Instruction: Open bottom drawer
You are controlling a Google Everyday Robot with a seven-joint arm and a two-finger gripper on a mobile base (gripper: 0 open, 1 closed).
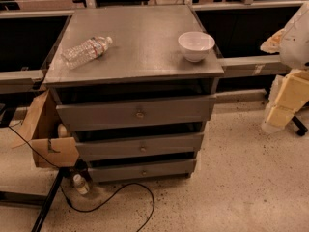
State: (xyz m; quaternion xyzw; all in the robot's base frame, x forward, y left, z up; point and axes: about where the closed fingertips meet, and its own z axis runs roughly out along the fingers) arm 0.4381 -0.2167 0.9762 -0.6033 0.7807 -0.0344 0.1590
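The grey cabinet (135,37) stands in the middle of the camera view with three drawers. The bottom drawer (164,168) is the lowest and slimmest front, just above the floor, with a small brass knob (144,172) at its centre. A dark gap shows above it, and its front lies about in line with the two fronts above. My arm comes in at the right edge. My gripper (280,111) hangs there as cream-coloured blocks, to the right of the cabinet at about top-drawer height, well apart from the knob.
A clear plastic bottle (87,51) lies on the cabinet top and a white bowl (196,45) stands there. An open cardboard box (48,139) and a small bottle (79,183) sit at the cabinet's left foot. A black cable (120,192) loops across the floor in front.
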